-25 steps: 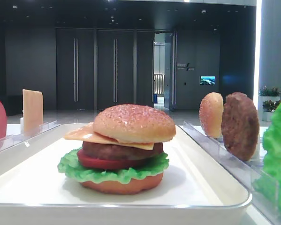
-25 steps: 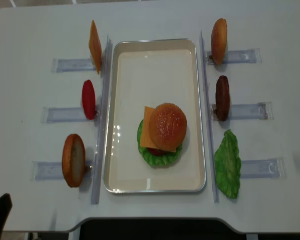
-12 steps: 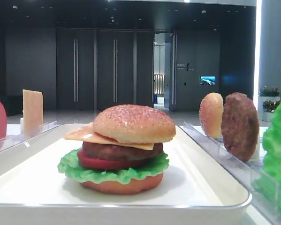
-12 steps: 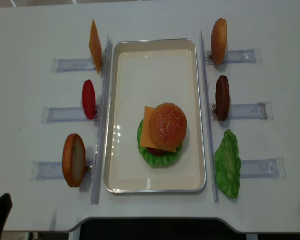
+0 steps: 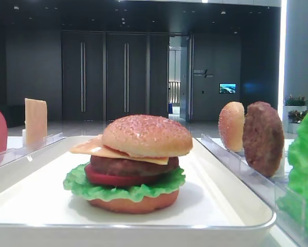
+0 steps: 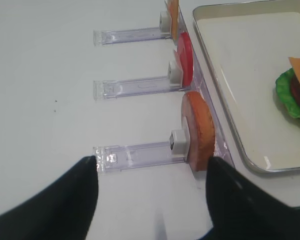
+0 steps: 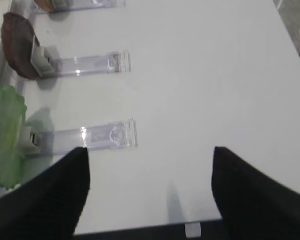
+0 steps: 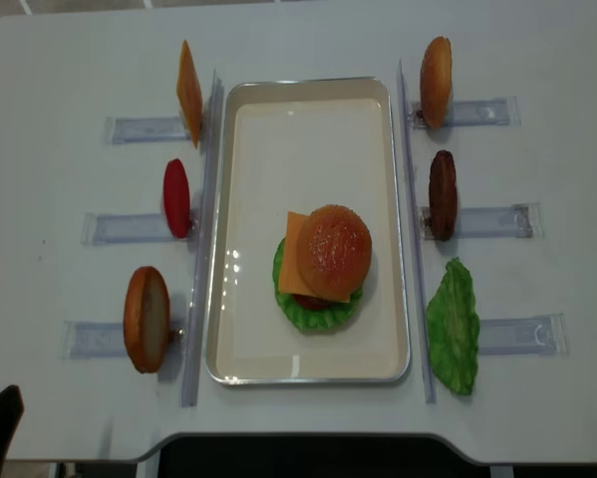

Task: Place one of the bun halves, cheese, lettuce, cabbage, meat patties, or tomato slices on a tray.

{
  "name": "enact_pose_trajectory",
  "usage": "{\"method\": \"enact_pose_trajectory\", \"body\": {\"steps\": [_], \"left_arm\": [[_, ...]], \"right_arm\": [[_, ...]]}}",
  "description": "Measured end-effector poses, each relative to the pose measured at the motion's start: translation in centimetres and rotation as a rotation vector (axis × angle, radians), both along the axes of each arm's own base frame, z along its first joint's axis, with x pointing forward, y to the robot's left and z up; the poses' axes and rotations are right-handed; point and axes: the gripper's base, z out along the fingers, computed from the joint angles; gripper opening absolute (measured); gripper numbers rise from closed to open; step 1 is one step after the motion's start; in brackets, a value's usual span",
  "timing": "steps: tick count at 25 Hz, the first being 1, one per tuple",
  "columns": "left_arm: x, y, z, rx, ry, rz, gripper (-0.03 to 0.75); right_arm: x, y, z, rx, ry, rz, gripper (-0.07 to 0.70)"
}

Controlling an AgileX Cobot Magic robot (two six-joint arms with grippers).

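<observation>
Burger stacked on the tray (image 8: 240,199), both grippers spread and holding nothing.
Nearest, the left gripper (image 6: 152,200) and right gripper (image 7: 150,192) hover with jaws wide over the white surface (image 8: 59,199). Beyond them, on the tray, a sesame bun half (image 8: 333,250) caps cheese (image 8: 290,261), patty, tomato and lettuce (image 8: 300,309). Racks hold a bun (image 8: 146,319), tomato slice (image 8: 176,197) and cheese slice (image 8: 188,92) on the left; lettuce leaf (image 8: 452,327), meat patty (image 8: 443,194) and bun half (image 8: 436,81) on the right.
</observation>
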Motion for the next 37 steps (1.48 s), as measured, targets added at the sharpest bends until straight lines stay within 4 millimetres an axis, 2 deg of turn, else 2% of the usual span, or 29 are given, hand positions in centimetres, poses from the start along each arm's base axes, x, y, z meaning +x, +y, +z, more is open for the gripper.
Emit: {"method": "enact_pose_trajectory", "body": {"steps": [7, 18, 37], "left_arm": [[0.0, 0.0, 0.0, 0.0, 0.0, 0.0, 0.516], [0.0, 0.0, 0.0, 0.001, 0.0, 0.0, 0.516], [0.0, 0.0, 0.0, 0.001, 0.0, 0.0, 0.516]], "right_arm": [[-1.4, 0.1, 0.4, -0.036, -0.175, 0.002, 0.488], [-0.9, 0.1, -0.5, -0.038, -0.157, 0.006, 0.488], [-0.9, 0.2, -0.5, -0.026, -0.158, 0.011, 0.488]]}}
